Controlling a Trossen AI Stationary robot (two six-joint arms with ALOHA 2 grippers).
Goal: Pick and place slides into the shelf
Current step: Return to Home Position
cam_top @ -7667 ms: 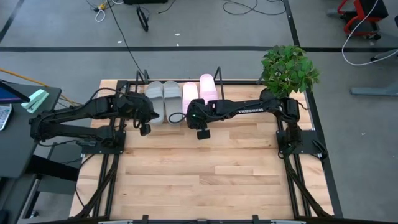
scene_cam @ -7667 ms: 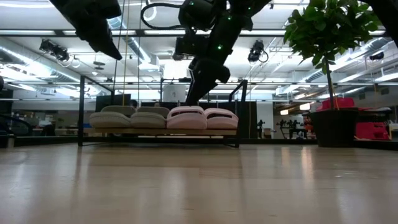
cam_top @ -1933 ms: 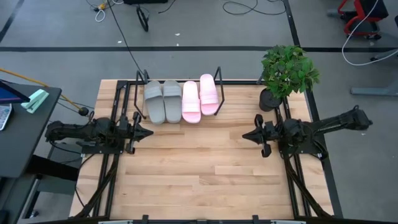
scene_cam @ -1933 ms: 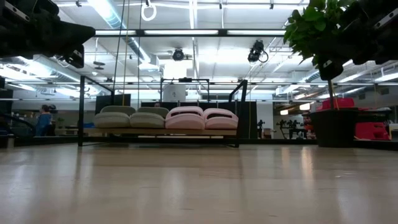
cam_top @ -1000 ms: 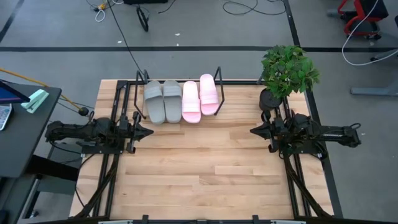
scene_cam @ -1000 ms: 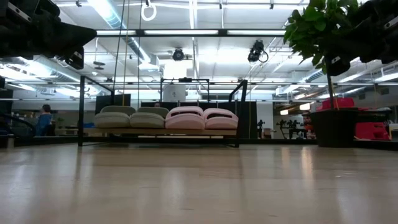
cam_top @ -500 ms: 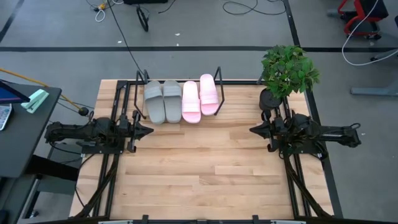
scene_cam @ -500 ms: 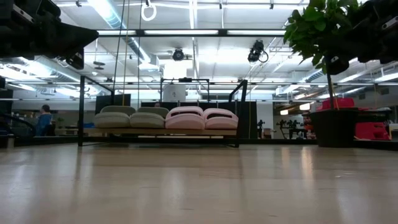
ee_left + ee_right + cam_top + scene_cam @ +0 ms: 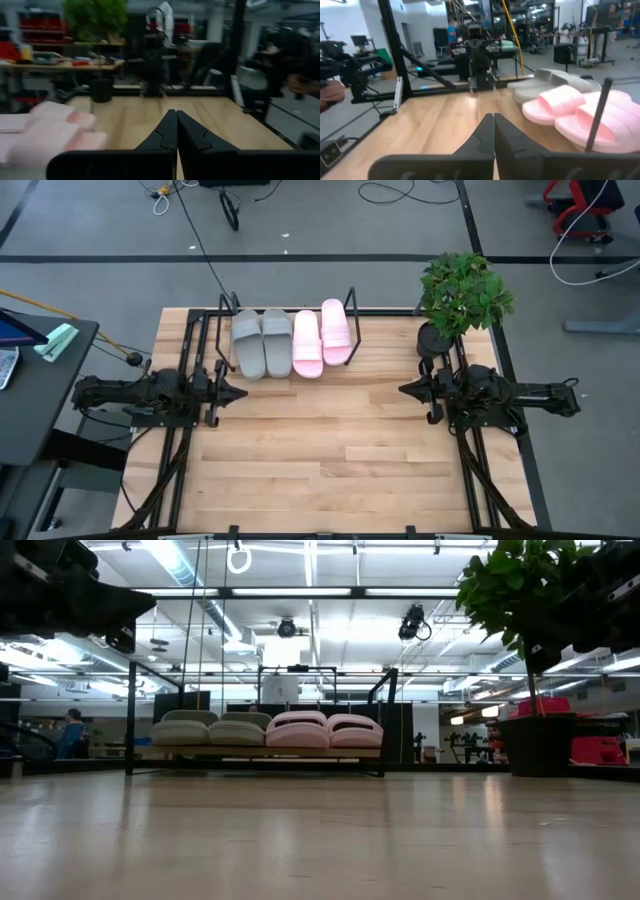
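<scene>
bare table (image 9: 320, 470) is taking up the near half, with nothing lying on it. midway back, both arms are lying folded low along the side rails, which is reading as a parked pose rather than a reach. left gripper (image 9: 236, 391) is pointing inward from the left edge, its fingers (image 9: 165, 135) pressing together with no gap and holding nothing. right gripper (image 9: 405, 389) is mirroring it from the right edge, its jaws likewise meeting in a closed line, empty. both are sitting well apart from the footwear, so nothing is risking a knock. at the far edge the shelf (image 9: 351, 300) is carrying all four slides (image 9: 307, 345) in a row between its looped ends: grey pair (image 9: 262, 345) on the left and pink pair (image 9: 336, 332) beside it, only the pink pair's toes facing the near edge in the low view. the rightmost pink one is sitting a little farther back than its mate. judging by this, placing is looking complete and only parking is remaining. potted plant (image 9: 462, 292) is standing at the far right corner, near the shelf end; a person (image 9: 72, 727) is showing in the room beyond
</scene>
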